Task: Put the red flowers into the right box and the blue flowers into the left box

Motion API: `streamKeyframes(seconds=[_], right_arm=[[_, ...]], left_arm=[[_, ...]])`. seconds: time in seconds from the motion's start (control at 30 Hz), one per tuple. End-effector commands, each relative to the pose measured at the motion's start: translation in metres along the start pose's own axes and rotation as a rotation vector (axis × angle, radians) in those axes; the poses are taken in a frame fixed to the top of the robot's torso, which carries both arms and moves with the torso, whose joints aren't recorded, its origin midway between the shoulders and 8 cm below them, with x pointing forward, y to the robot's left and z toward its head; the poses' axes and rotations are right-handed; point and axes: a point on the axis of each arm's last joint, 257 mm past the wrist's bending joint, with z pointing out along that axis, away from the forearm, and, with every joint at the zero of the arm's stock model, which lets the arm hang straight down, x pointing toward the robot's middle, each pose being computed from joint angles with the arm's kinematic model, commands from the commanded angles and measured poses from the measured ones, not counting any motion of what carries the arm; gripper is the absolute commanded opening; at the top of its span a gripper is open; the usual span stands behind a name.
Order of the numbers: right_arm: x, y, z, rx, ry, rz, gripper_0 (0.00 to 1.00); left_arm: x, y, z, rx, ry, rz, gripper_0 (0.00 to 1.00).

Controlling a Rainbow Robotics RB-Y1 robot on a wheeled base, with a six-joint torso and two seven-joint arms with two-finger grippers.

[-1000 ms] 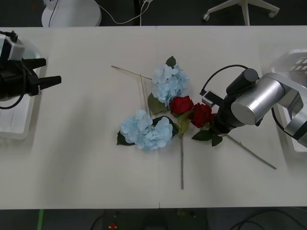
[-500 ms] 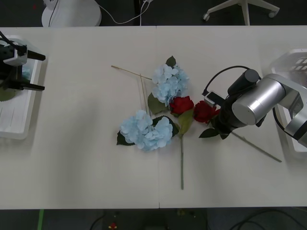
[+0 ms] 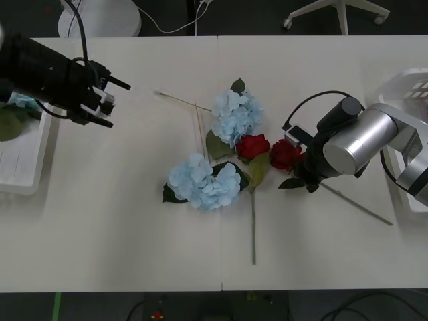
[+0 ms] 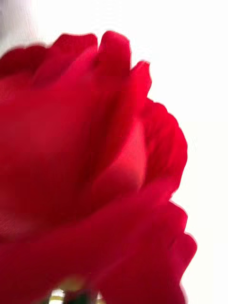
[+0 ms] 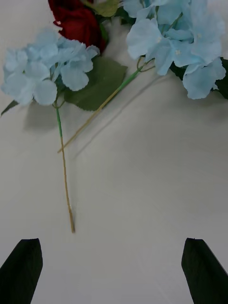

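Note:
Two blue flowers (image 3: 237, 114) (image 3: 204, 182) lie mid-table, with a red flower (image 3: 253, 146) between them. My right gripper (image 3: 302, 166) sits low beside a second red flower (image 3: 283, 154) and is shut on it; that bloom (image 4: 90, 171) is pressed close to the wrist camera, and its stem trails right. My left gripper (image 3: 118, 104) hovers open over the bare table, left of the flowers. Its black fingertips (image 5: 21, 273) frame a tan stem (image 5: 64, 180) and the blue flowers (image 5: 42, 71). The left box (image 3: 20, 177) holds a blue flower (image 3: 25, 101). The right box (image 3: 409, 87) is at the right edge.
A white round stand base (image 3: 100, 17) and a cable sit beyond the far table edge at left, a chair base (image 3: 338, 12) at right. The blue flowers' thin stems (image 3: 184, 100) lie left of the upper blue flower. Bare tabletop surrounds the pile.
My left arm has swung from over the left box out to the right, towards the flowers. The right gripper's red flower and its stem shifted slightly right, then held still.

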Motion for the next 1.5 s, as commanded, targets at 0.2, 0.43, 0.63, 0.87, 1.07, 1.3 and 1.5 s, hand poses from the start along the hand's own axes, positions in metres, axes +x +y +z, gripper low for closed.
streamKeyframes(seconds=[0.2, 0.43, 0.63, 0.87, 1.07, 1.3, 1.5], right_arm=[[-0.008, 0.004, -0.003, -0.003, -0.028, -0.002, 0.80], [-0.005, 0.002, -0.001, 0.004, -0.019, -0.006, 0.82], [-0.003, 0.002, 0.000, 0.002, -0.016, 0.001, 0.82], [0.003, 0.001, 0.004, -0.001, 0.000, 0.011, 0.82], [0.005, 0.004, 0.005, -0.009, 0.007, 0.018, 0.57], [0.008, 0.003, 0.006, -0.008, 0.015, 0.035, 0.05], [0.009, 0.004, 0.006, -0.009, 0.016, 0.042, 0.00]], left_arm=[[-0.044, 0.052, 0.048, 0.016, 0.034, 0.457, 0.85], [-0.061, 0.071, 0.099, 0.075, 0.092, 0.626, 0.85], [-0.075, 0.088, 0.140, 0.115, 0.141, 0.714, 0.85], [-0.075, 0.081, 0.167, 0.187, 0.186, 0.749, 0.85], [-0.079, 0.060, 0.165, 0.274, 0.182, 0.656, 0.85], [-0.080, 0.041, 0.172, 0.324, 0.203, 0.614, 0.85], [-0.082, 0.035, 0.182, 0.343, 0.215, 0.628, 0.85]])
